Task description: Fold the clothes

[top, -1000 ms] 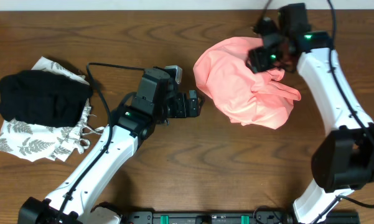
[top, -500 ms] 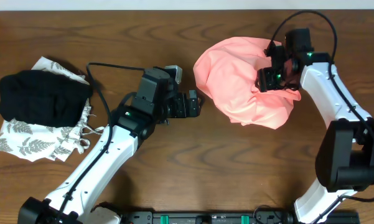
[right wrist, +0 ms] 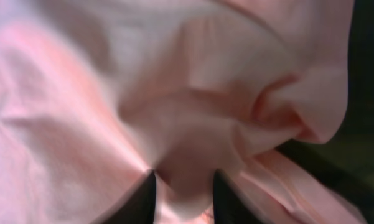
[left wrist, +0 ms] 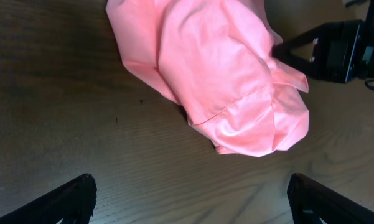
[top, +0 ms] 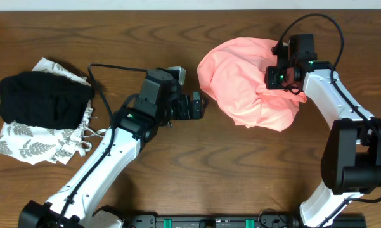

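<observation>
The salmon-pink T-shirt (top: 247, 88) lay bunched in a rounded, wrinkled mound of thin, soft fabric on the dark wood-grain tabletop (top: 196, 171), right of centre. The right pincer (right wrist: 183, 193) was nearly closed, its two dark fingertips closing on a raised fold on the mound's right side. The left pincer (top: 200, 106) stood fully spread and held nothing, just beside the mound's left edge. At the far left, a black folded garment (top: 43, 98) rested on a white garment with grey leaf print (top: 35, 145).
</observation>
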